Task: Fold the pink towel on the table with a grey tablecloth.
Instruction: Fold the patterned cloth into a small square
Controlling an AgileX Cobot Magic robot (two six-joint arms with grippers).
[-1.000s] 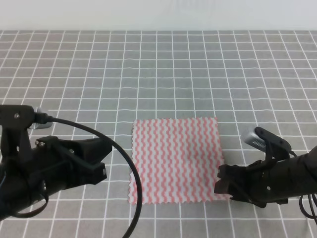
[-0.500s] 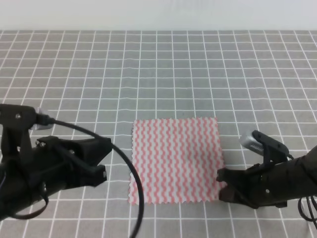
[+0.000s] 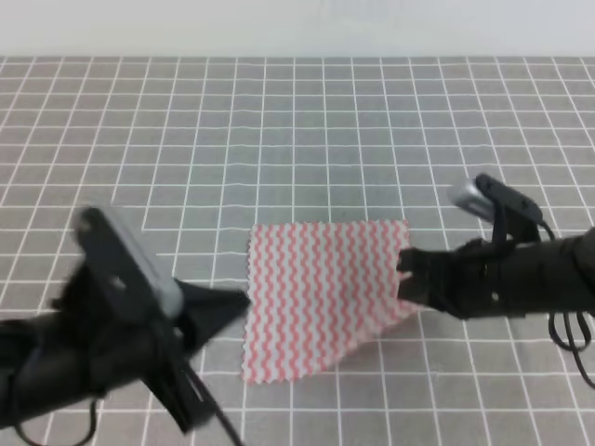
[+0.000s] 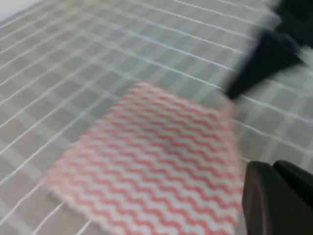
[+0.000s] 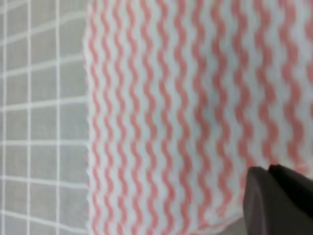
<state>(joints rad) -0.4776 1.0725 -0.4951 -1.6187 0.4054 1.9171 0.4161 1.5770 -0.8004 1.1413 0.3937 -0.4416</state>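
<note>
Pink towel (image 3: 321,295) on the grey-gridded table (image 3: 297,130), its near-right corner raised off the cloth. My right gripper (image 3: 409,276) is pinched closed on that corner. Left gripper (image 3: 232,307) blurred beside the towel's left edge; fingers unreadable.

Both arms are matte black and bulky, the left arm (image 3: 102,358) blurred, topped by a grey-silver camera housing (image 3: 125,260) and trailing a black cable, the right arm (image 3: 521,279) bearing a small silver-capped module (image 3: 469,197) and looped black wiring.
</note>
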